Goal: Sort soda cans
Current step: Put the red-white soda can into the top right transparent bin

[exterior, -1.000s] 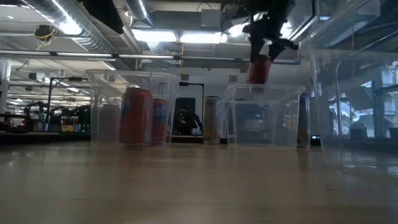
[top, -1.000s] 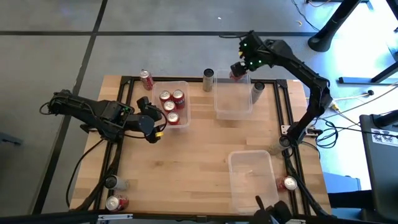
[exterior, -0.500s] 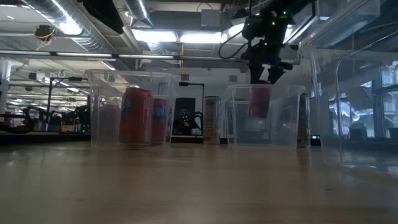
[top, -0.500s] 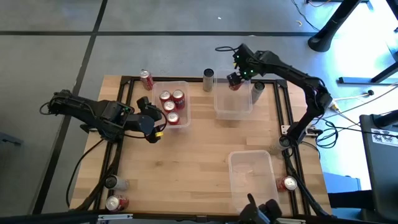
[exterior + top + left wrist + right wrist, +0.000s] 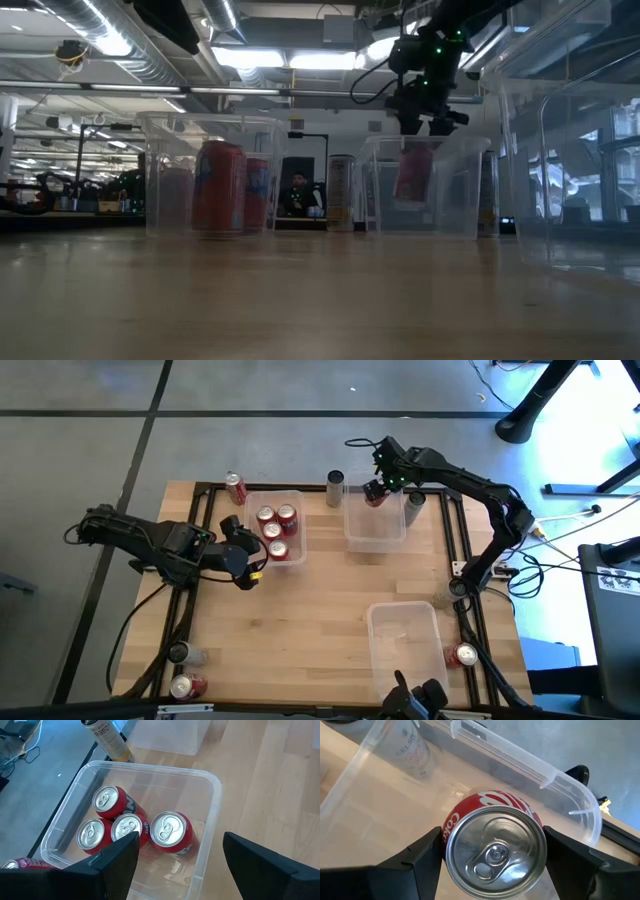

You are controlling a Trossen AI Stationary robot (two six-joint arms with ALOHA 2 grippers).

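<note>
The wooden table (image 5: 330, 590) carries three clear bins. The middle bin (image 5: 374, 518), at the far edge, serves as the landmark. The right gripper (image 5: 375, 493) hangs over this bin's far end, its two fingers (image 5: 410, 865) closed on either side of a red soda can (image 5: 494, 845). The can stands upright between them, silver top up, and sits partly below the bin's rim; the low view shows it through the clear wall (image 5: 414, 172), apparently short of the floor, though the plastic blurs that.

Left of the middle bin lies the left bin (image 5: 279, 528), holding four upright red cans (image 5: 170, 831) bunched toward its near end. The left gripper (image 5: 243, 560) waits just beside that bin's outer side, fingers spread wide with nothing between them; the left wrist view looks past them straight into the bin.

Nearer the camera than the middle bin, at the front edge, sits the third bin (image 5: 404, 645); its front end is cut off by hardware at the picture's edge.

Loose cans ring the table. A dark can (image 5: 335, 488) stands just left of the middle bin, another dark can (image 5: 414, 508) just to its right. A red can (image 5: 235, 487) lies beyond the left bin. Far from the middle bin, at the front left corner, a grey can (image 5: 181, 653) and a red can (image 5: 183, 686) lie among cables; one more red can (image 5: 465, 655) rests beside the third bin.
</note>
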